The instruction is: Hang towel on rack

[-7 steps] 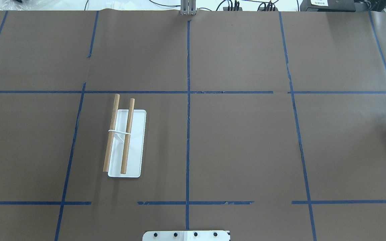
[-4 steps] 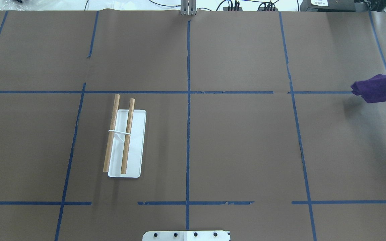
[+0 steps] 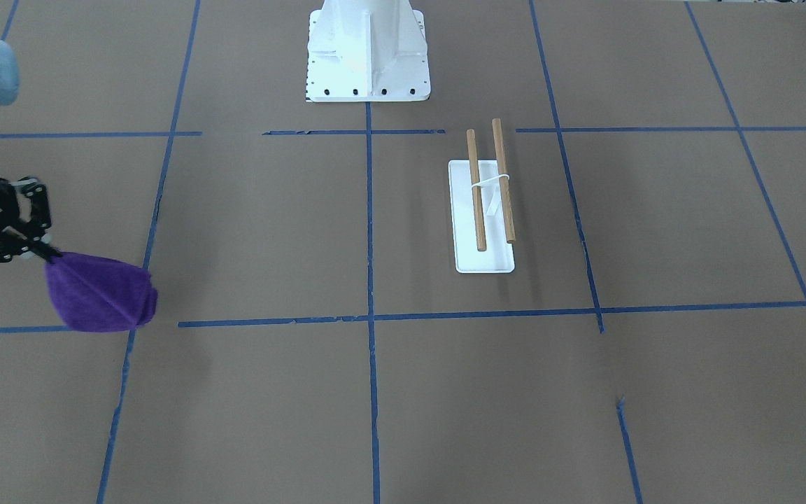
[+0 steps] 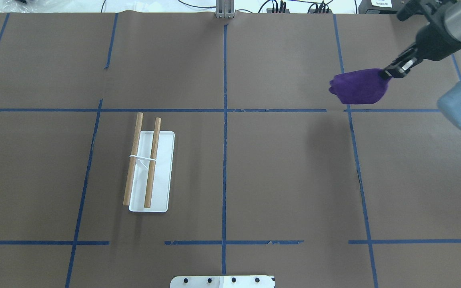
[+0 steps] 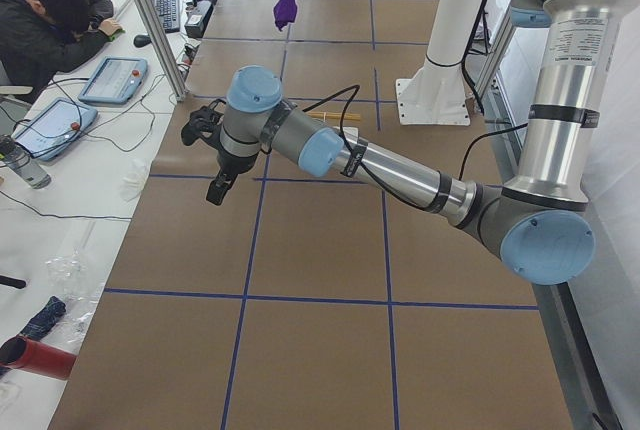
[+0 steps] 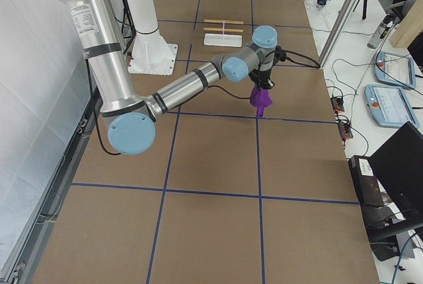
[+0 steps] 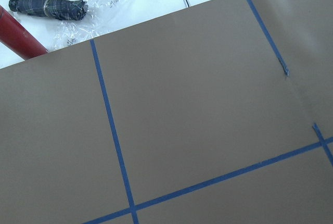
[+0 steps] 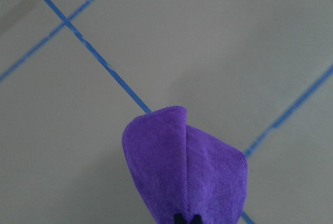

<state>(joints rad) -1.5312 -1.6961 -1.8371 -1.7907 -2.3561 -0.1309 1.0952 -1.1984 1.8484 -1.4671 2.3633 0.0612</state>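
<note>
The left end effector hangs above the brown paper-covered counter. It shows only from the side, so I cannot tell whether its fingers are spread or pressed together. Off to its right stands the rack: 2 parallel light-brown wooden dowels on a white bracket over a flat white base plate, with no cloth on it. The right end effector is well apart from the rack, to the rack's right and farther from the robot. It is pinching the small purple cloth towel by 1 bunched edge. The towel dangles just below its fingertips, clear of the counter, folded into a loose cone. It looks light, soft and limp, so it should drape readily but will not spread by itself. An edge grip suits laying the free end over 1 dowel. The rack looks light, and a dragging towel might shift it.
</note>
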